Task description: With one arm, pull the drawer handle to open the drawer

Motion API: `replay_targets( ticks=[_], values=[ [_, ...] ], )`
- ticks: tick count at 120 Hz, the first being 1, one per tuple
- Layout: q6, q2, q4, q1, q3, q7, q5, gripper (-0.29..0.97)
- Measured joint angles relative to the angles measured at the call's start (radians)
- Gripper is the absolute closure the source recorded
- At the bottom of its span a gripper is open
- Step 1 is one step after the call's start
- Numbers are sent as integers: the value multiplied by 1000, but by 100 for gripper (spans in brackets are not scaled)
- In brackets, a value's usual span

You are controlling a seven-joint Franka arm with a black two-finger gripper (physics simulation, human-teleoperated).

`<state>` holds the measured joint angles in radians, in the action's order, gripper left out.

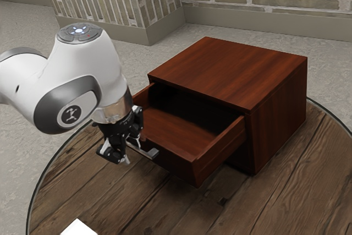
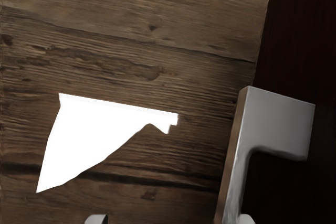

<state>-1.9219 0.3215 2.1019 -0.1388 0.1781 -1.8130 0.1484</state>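
Observation:
A dark red-brown wooden cabinet (image 1: 236, 70) stands on the round wooden table (image 1: 286, 191). Its drawer (image 1: 187, 136) is pulled well out toward the exterior view's left, with its inside bare. A silver bar handle (image 1: 144, 149) sits on the drawer front. My black gripper (image 1: 116, 157) hangs at the handle's outer end, pointing down. In the wrist view the handle (image 2: 262, 124) runs beside one fingertip (image 2: 242, 219), while the other fingertip (image 2: 96, 219) stands far from it. The gripper is open, with the handle bar against one finger only.
A white flat object (image 1: 77, 227) lies at the table's front edge, below my arm. The wrist view shows white patches (image 2: 89, 135) on the wood under my hand. Brick walls stand behind the table. The table's rim curves close past the cabinet at the exterior view's right.

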Motion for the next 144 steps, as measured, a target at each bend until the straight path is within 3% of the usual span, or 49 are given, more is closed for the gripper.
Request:
replay_targets(
  ticks=[70, 144],
  values=[
    [26, -5, -23, 1, 1, -2, 0, 35],
    [139, -2, -44, -3, -2, -3, -53, 33]
  ],
)
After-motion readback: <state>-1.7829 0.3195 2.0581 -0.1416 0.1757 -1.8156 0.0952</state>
